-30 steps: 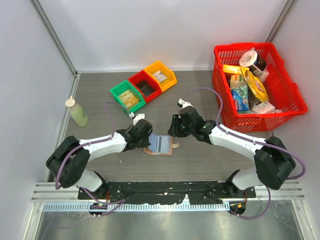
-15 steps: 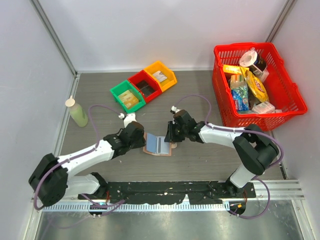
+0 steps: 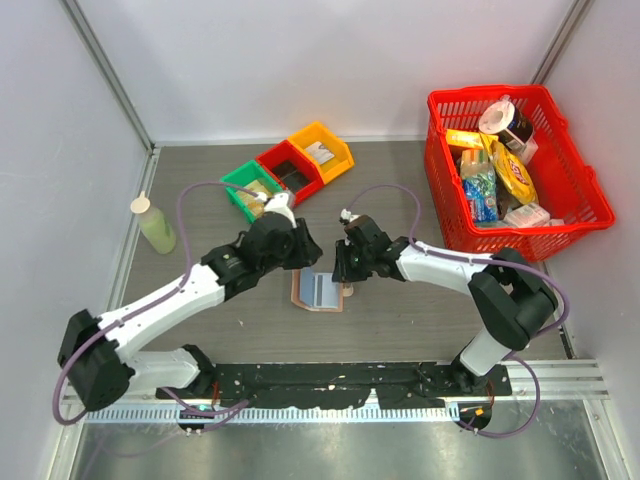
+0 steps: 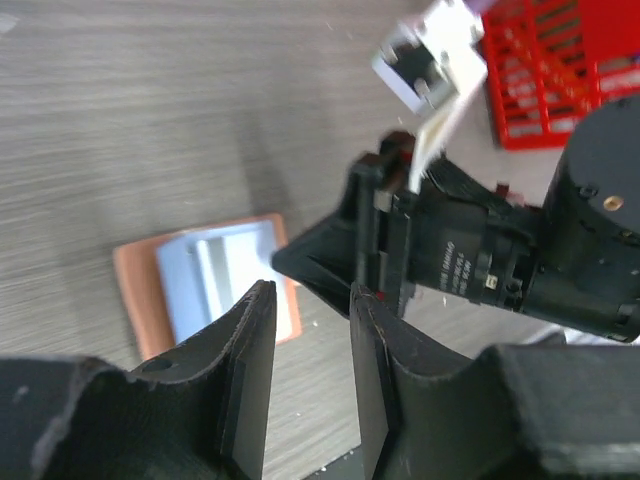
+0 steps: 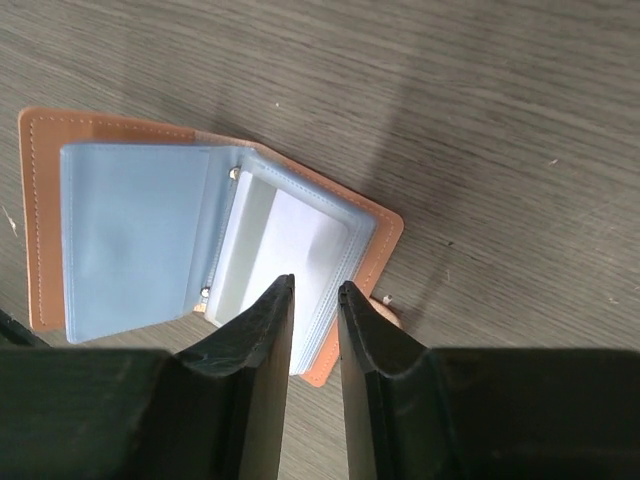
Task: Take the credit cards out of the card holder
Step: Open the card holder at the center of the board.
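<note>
Card holder (image 3: 318, 290) | spread open | right half under right end effector (image 5: 315, 292)

Tan card holder (image 3: 318, 292) spread open flat, blue-grey lining up, whitish credit cards (image 5: 300, 238) within clear sleeve.

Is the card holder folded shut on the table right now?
No, the right wrist view shows the card holder lying spread open on the table, with its blue-grey inside facing up.
</note>
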